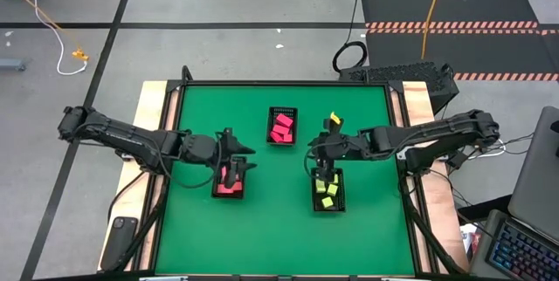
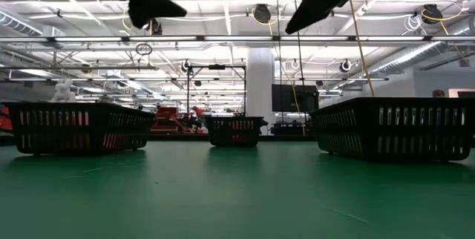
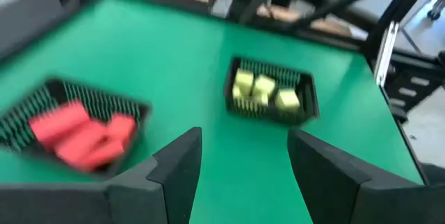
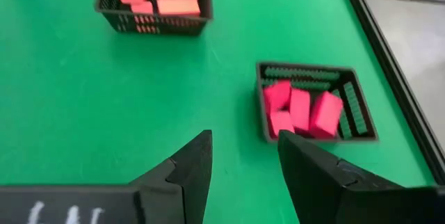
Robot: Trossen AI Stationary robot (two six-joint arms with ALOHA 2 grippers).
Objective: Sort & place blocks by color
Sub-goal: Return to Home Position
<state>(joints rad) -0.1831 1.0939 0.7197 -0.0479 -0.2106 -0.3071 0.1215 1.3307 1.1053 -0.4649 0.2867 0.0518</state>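
Note:
Three black trays stand on the green table. The far middle tray (image 1: pixel 281 126) holds pink-red blocks (image 4: pixel 299 109). In the near left tray (image 1: pixel 230 181) lie pink-red blocks (image 4: pixel 167 0). The near right tray (image 1: pixel 328 192) holds pale yellow blocks (image 3: pixel 263 90). My left gripper (image 1: pixel 247 159) hangs in the air over the left tray's right side, open, with nothing between its fingers (image 3: pixel 243 140). My right gripper (image 1: pixel 314 152) hangs above the yellow tray's far end, also open with nothing in it (image 4: pixel 243 140). Both show at the top of the low view, well above the trays.
A small yellow piece (image 1: pixel 334 120) shows just beyond my right gripper; it sits on the arm. Bare green mat (image 1: pixel 279 229) lies between the trays and along the near edge. A black rail (image 4: pixel 389 43) borders the table.

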